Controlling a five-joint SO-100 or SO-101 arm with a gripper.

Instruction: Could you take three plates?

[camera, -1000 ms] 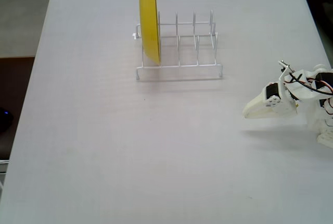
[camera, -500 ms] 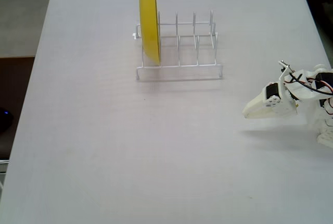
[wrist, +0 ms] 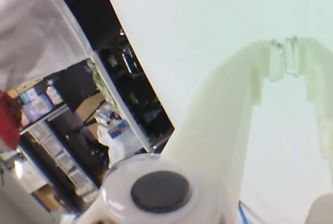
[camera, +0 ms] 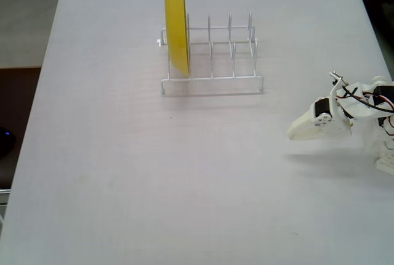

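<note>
Looking through the wrist view, the gripper (wrist: 285, 60) has its pale fingers drawn together, tips nearly touching and holding nothing, over bare white table (wrist: 218, 15).

Turning to the fixed view, the gripper (camera: 294, 132) sits folded low at about four o'clock, well apart from the white wire rack (camera: 212, 55) at twelve o'clock. A yellow plate (camera: 177, 21) stands upright in the rack's nine-o'clock end slot, held by the wires. No other plate shows in either view, and the other slots are empty.
</note>
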